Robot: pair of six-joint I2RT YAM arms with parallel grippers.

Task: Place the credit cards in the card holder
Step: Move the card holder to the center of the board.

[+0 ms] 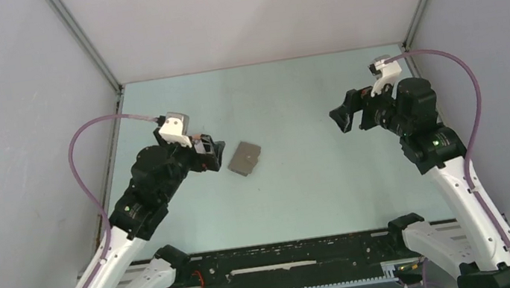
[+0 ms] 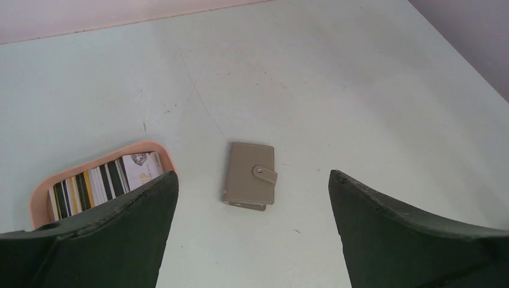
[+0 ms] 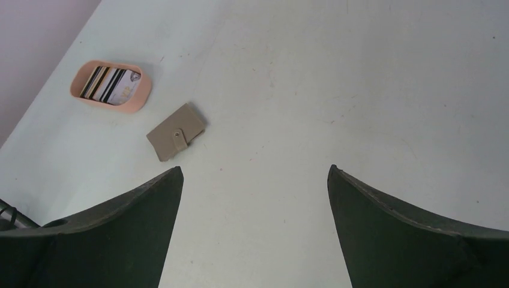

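Pale green tabletop (image 1: 318, 188) fills every view, boxed in by plain grey walls (image 1: 6, 111) on three sides. On it we find the credit cards (image 3: 111, 84) standing side by side in a pink open box (image 3: 120, 106), striped faces up and a whitish one at the end. No card lies loose on the table that we can see. Just beside the box, not touching it, sits the grey-brown card holder with its snap shut; we cannot tell whether anything is left inside it. The left gripper (image 1: 210, 155) hovers over this spot with its jaws spread wide and nothing between them. One of its fingers covers the near end of the box in the wrist view, and the arm hides the box from above. The right gripper (image 1: 353, 113) hangs well apart on the far right, also spread and empty. We judge the loading not yet begun, so the next move is to bring the left gripper down to the card holder or the cards, rather than sweep sideways and nudge the box or holder. Bare table stretches between the two arms, while the left wall stands close to the box.
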